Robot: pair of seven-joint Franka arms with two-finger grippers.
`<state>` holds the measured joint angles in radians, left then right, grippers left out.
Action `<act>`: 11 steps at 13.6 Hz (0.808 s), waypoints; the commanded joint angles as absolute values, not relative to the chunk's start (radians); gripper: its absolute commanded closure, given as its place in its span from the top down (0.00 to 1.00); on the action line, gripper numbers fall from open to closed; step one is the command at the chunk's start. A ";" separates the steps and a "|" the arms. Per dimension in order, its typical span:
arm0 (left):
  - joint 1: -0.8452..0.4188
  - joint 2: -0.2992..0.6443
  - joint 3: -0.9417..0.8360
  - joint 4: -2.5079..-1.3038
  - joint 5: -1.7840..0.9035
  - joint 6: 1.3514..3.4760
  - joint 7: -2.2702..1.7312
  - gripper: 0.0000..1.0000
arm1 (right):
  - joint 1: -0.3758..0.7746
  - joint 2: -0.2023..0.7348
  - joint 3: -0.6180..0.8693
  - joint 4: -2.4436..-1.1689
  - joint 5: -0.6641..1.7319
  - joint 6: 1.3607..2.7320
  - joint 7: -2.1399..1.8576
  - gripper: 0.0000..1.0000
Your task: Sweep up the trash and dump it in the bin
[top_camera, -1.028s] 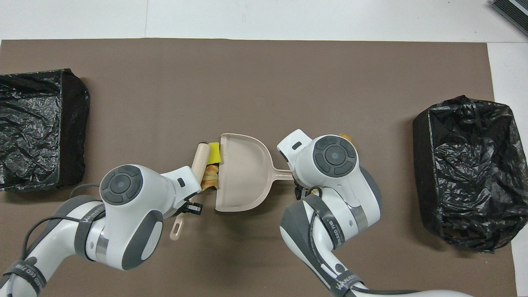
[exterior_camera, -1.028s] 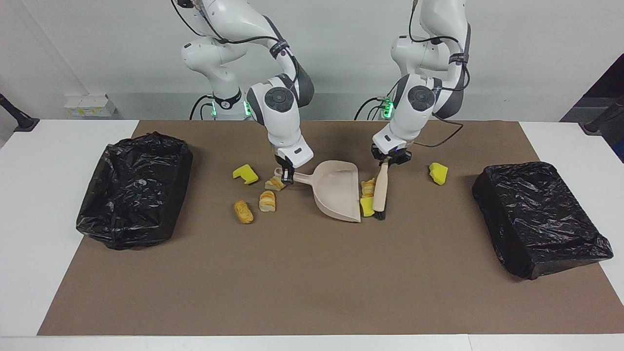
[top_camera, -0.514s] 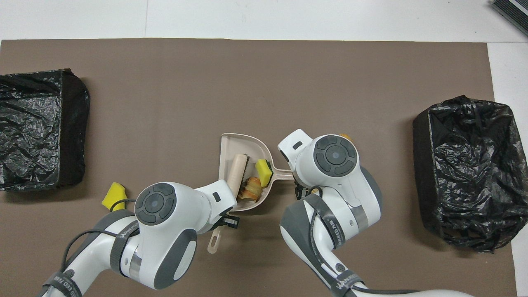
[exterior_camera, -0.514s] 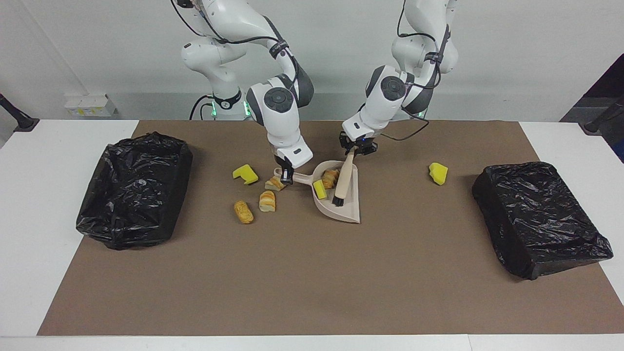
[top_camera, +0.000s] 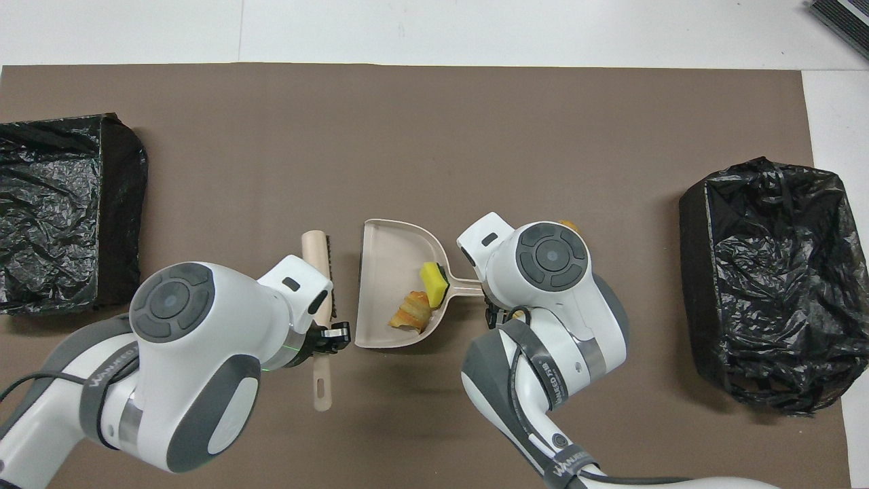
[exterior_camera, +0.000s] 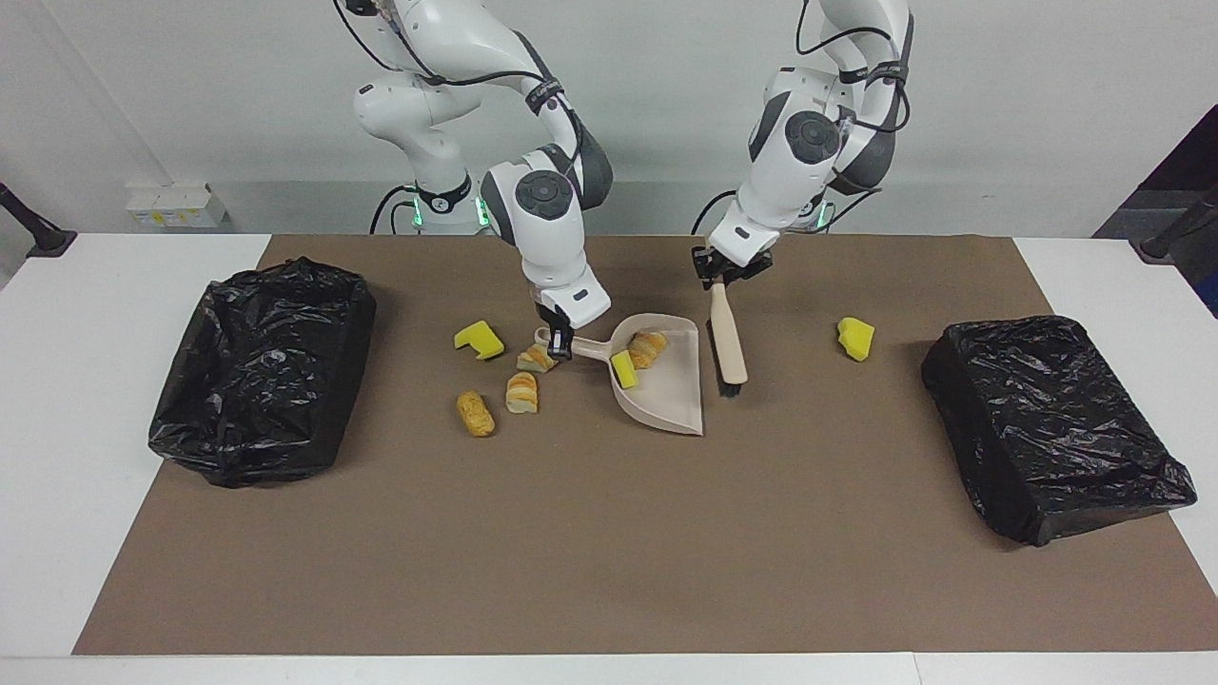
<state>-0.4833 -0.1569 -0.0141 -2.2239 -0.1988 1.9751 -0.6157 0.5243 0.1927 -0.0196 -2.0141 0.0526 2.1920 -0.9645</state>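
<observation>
Beside the dustpan (exterior_camera: 661, 381), toward the right arm's end of the worktop, four trash pieces (exterior_camera: 520, 391) lie unswept; the right pincer (exterior_camera: 559, 344) is clamped on the pan's handle. Two pieces (exterior_camera: 636, 357) sit in the pan. The left pincer (exterior_camera: 720, 279), clamped on the brush (exterior_camera: 728, 338), hangs beside the pan's mouth. Sweeping is under way, I judge; next comes the yellow chunk (exterior_camera: 854, 338), well apart from the pan toward the left arm's end.

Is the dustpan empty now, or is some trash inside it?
Not empty: the dustpan holds a yellow sponge chunk and a bread piece.
</observation>
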 commanded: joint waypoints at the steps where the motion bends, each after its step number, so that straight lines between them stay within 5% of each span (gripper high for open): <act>1: -0.416 -0.155 -0.021 -2.210 -0.112 1.927 -0.816 0.00 | 0.517 0.181 -0.012 -2.036 0.043 2.207 -0.943 0.00; 5: -0.367 -0.181 -0.021 -2.249 0.007 1.758 -0.879 0.00 | 0.512 0.184 -0.012 -2.068 0.041 2.260 -0.946 0.00; 11: -0.278 -0.301 -0.025 -2.465 0.178 1.703 -0.985 0.00 | 0.512 0.184 -0.012 -2.068 0.041 2.261 -0.945 0.00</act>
<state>-0.3231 -0.2174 -0.0113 -2.3849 0.1373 1.7137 -0.9421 0.5218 0.1927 -0.0196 -2.0466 0.0526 2.2324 -0.9645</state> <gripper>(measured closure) 0.740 0.687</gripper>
